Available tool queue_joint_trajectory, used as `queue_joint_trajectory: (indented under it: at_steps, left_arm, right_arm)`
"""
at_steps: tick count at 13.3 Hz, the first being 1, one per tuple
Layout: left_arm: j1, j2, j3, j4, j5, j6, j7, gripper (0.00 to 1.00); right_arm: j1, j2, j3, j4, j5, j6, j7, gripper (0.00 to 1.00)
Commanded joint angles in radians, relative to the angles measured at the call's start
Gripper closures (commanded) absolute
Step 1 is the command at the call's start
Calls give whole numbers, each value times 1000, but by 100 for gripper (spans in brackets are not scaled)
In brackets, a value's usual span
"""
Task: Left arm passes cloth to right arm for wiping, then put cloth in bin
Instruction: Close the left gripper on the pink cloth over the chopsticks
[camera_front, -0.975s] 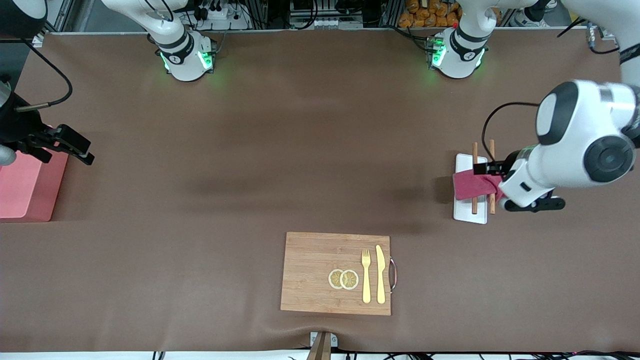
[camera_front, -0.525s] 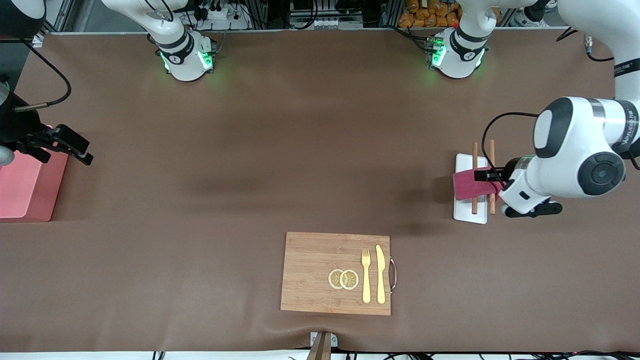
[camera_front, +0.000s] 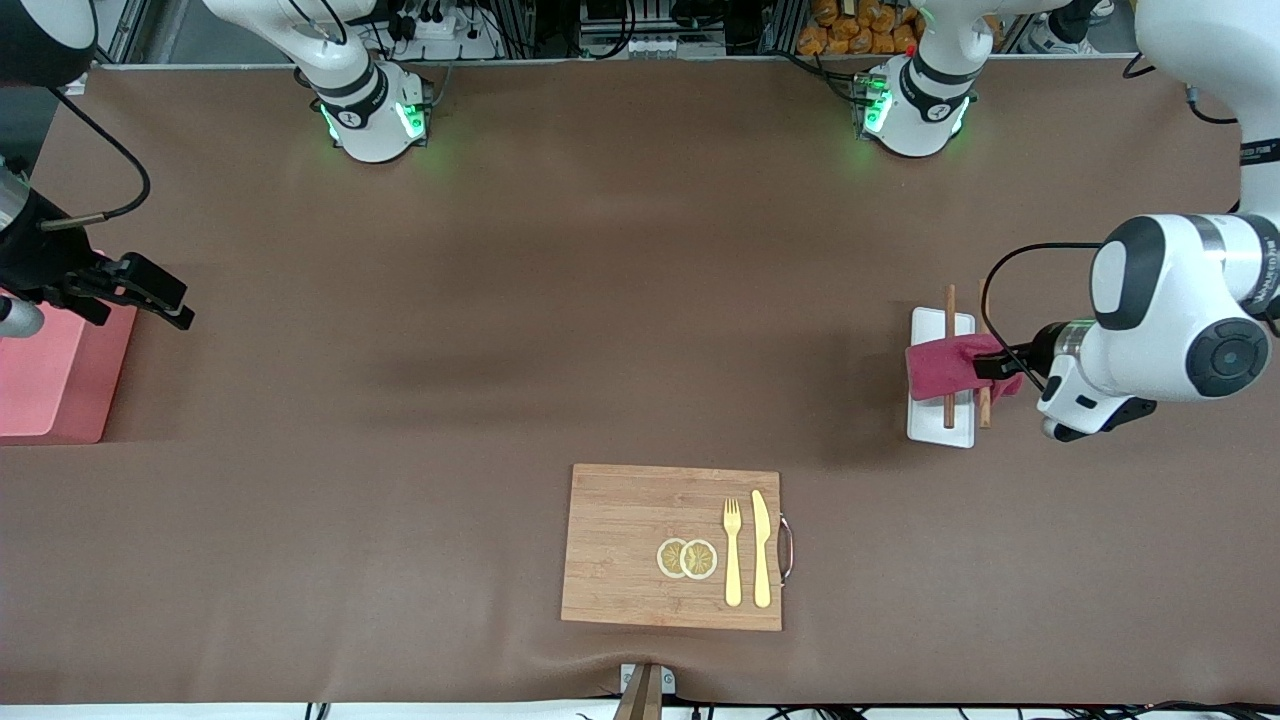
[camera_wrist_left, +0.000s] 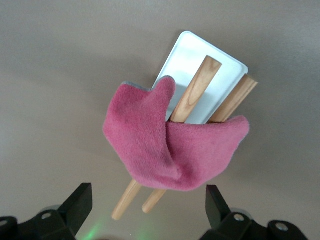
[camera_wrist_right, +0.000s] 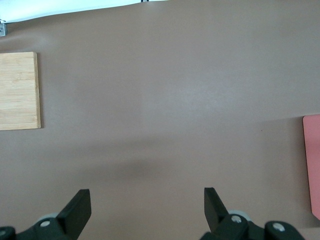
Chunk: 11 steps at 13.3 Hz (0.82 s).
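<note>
The cloth is a pinkish-red rag draped over two wooden sticks on a flat white tray toward the left arm's end of the table. My left gripper is open, level with the cloth's edge on that same side. In the left wrist view the cloth hangs just ahead of my left gripper, with its dark fingers wide apart and holding nothing. The pink bin stands at the right arm's end. My right gripper waits open over the table beside the bin's corner, and in the right wrist view my right gripper has bare mat between its fingers.
A wooden cutting board lies near the table's front edge, carrying two lemon slices, a yellow fork and a knife. The right wrist view shows the board's corner and the bin's edge.
My left hand has drawn back toward the left arm's end of the table, from over the cloth to its edge, still open. The right gripper has barely shifted.
</note>
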Motion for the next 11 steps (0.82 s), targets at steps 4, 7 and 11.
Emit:
queue_joint_trajectory:
  at_steps: [4,7,11]
  left_arm:
    - [21,-23,-4,-73,-12,69,-41,0]
    - [27,-12,-4,-87,-13,89,-41,7]
    - [24,3,-4,-87,-13,89,-44,51]
  right_arm:
    - [8,-1,0,7,-11,-11,18,0]
    - [8,-1,0,7,-11,-14,20,0]
    - [9,-1,0,9,-11,-12,14,0]
